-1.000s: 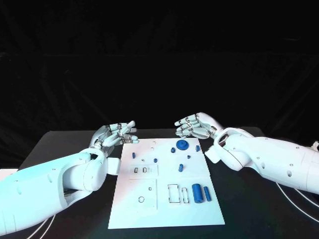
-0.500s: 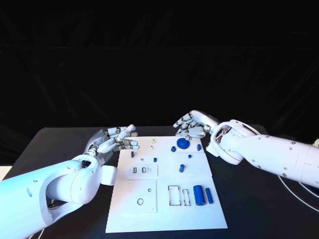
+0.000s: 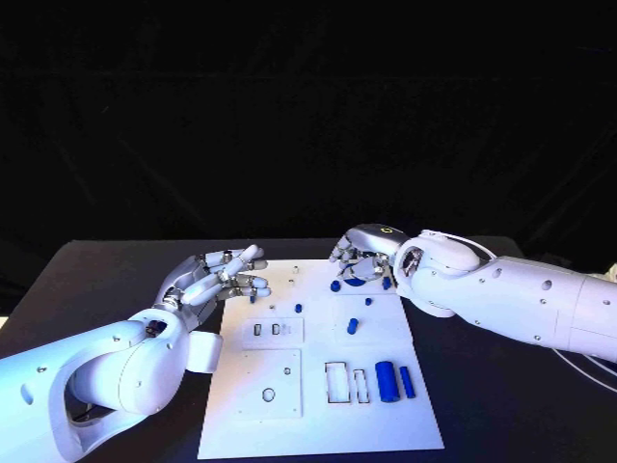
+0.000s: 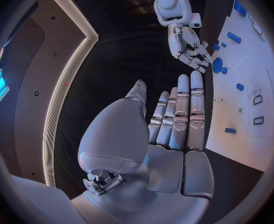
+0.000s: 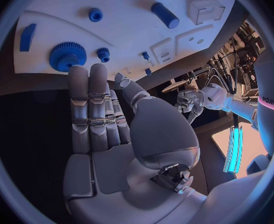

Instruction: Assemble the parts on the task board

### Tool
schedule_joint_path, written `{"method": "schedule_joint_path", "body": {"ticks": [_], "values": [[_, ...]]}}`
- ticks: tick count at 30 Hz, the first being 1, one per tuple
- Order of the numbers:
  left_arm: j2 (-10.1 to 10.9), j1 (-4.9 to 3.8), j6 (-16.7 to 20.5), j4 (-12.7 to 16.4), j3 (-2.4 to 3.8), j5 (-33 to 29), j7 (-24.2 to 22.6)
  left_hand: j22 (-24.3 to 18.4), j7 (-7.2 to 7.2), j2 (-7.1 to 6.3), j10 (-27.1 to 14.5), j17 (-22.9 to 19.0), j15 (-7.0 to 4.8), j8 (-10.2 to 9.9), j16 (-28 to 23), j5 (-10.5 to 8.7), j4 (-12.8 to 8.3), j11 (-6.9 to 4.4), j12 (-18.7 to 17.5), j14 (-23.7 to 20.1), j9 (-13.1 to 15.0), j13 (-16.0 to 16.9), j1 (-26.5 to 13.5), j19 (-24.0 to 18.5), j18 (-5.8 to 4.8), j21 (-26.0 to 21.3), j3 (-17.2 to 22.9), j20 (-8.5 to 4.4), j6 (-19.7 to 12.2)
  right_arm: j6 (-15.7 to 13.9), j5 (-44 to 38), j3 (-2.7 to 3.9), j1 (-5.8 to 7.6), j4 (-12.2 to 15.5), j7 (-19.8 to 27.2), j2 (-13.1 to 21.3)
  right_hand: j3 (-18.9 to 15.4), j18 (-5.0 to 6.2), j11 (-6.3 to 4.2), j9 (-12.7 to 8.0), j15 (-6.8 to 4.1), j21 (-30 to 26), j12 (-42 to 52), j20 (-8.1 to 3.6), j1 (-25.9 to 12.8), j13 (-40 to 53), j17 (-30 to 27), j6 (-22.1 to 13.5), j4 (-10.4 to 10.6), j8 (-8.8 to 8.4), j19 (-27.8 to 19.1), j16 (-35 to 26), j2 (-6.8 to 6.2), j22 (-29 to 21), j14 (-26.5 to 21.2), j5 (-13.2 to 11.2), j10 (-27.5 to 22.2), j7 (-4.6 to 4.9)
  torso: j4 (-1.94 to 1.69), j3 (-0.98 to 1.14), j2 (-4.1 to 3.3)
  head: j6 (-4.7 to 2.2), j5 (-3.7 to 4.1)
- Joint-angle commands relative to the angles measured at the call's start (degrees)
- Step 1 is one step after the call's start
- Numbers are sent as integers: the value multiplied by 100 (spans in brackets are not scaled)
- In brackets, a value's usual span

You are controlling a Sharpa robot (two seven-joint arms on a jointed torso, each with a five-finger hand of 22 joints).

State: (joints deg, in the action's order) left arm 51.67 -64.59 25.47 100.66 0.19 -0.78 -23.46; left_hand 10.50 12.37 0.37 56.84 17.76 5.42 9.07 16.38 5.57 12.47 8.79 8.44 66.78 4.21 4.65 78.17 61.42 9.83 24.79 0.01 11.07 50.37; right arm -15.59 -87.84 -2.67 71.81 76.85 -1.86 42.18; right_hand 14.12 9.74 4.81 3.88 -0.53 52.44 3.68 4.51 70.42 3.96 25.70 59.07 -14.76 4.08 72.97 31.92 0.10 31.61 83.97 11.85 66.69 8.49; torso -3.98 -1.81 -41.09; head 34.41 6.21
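Note:
The white task board (image 3: 288, 386) lies in the middle of the table with blue parts on it. A blue gear (image 3: 339, 285) sits near its far edge, with a smaller gear (image 5: 102, 54) beside the big gear (image 5: 65, 56). A short cylinder (image 3: 352, 326) lies mid-board, and a thick cylinder (image 3: 387, 376) and a bar (image 3: 408, 382) lie near the front right. My right hand (image 3: 364, 253) hovers just above the gear, fingers curled and holding nothing. My left hand (image 3: 223, 273) floats at the board's far left corner, fingers spread and empty.
Black table (image 3: 100, 280) surrounds the board on all sides. Small blue pegs (image 3: 298, 308) and rectangular slots (image 3: 335, 379) dot the board. In the left wrist view my right hand (image 4: 190, 47) hangs over the board's (image 4: 249, 114) far end.
My right hand has dropped and moved in over the far edge of the board, above the gear. The left hand has stayed about where it was, still open.

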Motion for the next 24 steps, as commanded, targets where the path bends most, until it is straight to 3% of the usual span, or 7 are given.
{"method": "schedule_joint_path", "body": {"ticks": [1, 10, 14, 24], "values": [[15, -21, -118, 53, 13, -74, -8, -7, 19, 78, -9, 10, -5, -40, -24, 23, 3, 41, -18, -32, -5, -7, -4, -44, 49, 1, -22, 2, 24, 416, -589, 2, 6, 32, -266, -14, 78, -77, -2, 11, -1, 225, -1, 35, -14, 8, 96, 65, 26, -22, 28, 117, -32, 252, 163, -39, -47, 1, -21, -5, -90, -9, 24], [46, -47, -107, 107, 29, -97, -15, -6, 25, 80, -11, 23, -4, -44, -19, 23, 4, 44, -23, -28, -6, -8, -9, -43, 49, 4, -27, 2, 22, 509, -751, 2, 10, 29, -272, -62, 189, -89, 11, 29, 11, 534, -6, 65, -22, -17, 286, 234, 187, -1, -84, 339, -104, 536, 58, -100, -213, -32, -51, 1, -155, -9, 53], [44, -51, -98, 109, 31, -114, 3, -4, 29, 83, -12, 34, -4, -47, -15, 23, 4, 46, -27, -24, -7, -9, -12, -41, 50, 7, -30, 3, 22, 580, -805, 2, 10, 37, -309, -75, 230, -123, 7, 23, 8, 766, -8, 67, -7, -25, 356, 261, 255, -20, -40, 445, -136, 818, 60, -132, -243, -47, -55, -4, -174, 5, 39], [45, -52, -101, 101, 32, -159, 37, -2, 35, 87, -18, 51, -3, -53, -9, 24, 1, 51, -35, -20, -9, -11, -12, -38, 51, 11, -32, 4, 19, 587, -969, 2, 10, 33, -494, -108, 283, -126, 13, 9, 12, 868, -15, 74, 22, -37, 405, 231, 336, -46, -76, 525, -153, 902, 25, -172, -345, -45, -67, -14, -217, 10, 46]]}}
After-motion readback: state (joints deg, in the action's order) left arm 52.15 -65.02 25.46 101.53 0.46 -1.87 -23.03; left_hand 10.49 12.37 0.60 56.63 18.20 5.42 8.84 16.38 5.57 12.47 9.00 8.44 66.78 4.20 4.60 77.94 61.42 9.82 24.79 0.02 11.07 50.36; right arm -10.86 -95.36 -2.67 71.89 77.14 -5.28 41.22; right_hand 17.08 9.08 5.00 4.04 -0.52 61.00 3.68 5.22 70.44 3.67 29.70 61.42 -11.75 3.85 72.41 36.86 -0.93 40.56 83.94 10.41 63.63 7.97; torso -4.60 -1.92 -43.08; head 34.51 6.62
